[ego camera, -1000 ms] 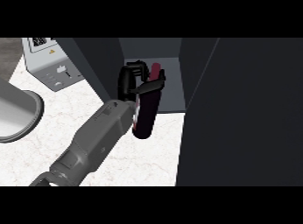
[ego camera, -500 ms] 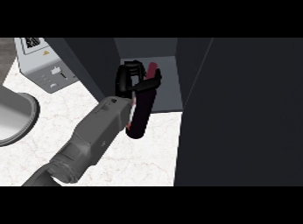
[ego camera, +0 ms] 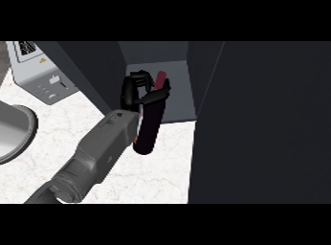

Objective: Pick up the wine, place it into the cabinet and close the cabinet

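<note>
The wine bottle (ego camera: 148, 129) was held by one hand (ego camera: 135, 92), whose black fingers and thumb were curled round its upper part. With only one grey forearm (ego camera: 91, 160) in view, rising from the lower edge left of centre, I could not tell which of the robot's hands it was. The bottle was dark red and hung tilted, its neck pointing up into the open cabinet (ego camera: 158, 62) and its rounded base hanging out in front of the cabinet, above the white marbled counter (ego camera: 161, 172). The bottle's upper end lay over the grey floor of the cabinet's opening as seen from above; whether it touched anything inside could not be told.

Right of the bottle, a large dark panel (ego camera: 267, 124), seemingly the cabinet's door standing open, filled that whole side of the view. Left of the cabinet stood a light grey boxy appliance (ego camera: 45, 76) with small controls on its face. Farther left of the cabinet, at the edge of the view, lay a big pale grey round object (ego camera: 6, 136) with a thick rim; what it was could not be told.
</note>
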Available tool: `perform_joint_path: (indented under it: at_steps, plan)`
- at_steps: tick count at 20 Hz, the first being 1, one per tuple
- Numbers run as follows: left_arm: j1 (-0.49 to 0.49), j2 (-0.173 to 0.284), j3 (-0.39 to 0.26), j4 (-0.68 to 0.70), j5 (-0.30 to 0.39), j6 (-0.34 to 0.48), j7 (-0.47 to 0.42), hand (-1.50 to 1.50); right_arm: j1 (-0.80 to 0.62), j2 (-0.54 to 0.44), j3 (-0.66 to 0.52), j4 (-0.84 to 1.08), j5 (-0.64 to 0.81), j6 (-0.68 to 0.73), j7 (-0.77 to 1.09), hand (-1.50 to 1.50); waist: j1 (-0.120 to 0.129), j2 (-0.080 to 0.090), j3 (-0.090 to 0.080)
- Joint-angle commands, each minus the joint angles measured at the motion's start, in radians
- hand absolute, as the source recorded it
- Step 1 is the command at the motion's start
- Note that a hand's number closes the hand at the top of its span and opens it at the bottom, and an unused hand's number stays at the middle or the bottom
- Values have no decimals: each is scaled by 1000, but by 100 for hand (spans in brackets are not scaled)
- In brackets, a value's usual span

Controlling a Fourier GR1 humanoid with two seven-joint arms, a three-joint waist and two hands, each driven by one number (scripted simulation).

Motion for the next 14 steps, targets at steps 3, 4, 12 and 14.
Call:
perform_joint_path:
  at_steps: [3,4,12,14]
  plan:
    - [39,-9,-5,49,9,-5,-60,150,-16,2,-2,23,1,4,-12,-150,-12,13,-2]
    - [9,-9,-12,60,-6,-13,-63,150,-74,-6,18,22,15,-39,29,-150,3,12,-3]
    - [-25,-9,9,91,19,-33,-66,150,0,28,48,-39,2,-29,28,-150,-23,13,-2]
    - [-6,-9,5,87,14,-38,-109,150,-19,19,23,6,20,-26,10,-150,-8,11,-2]
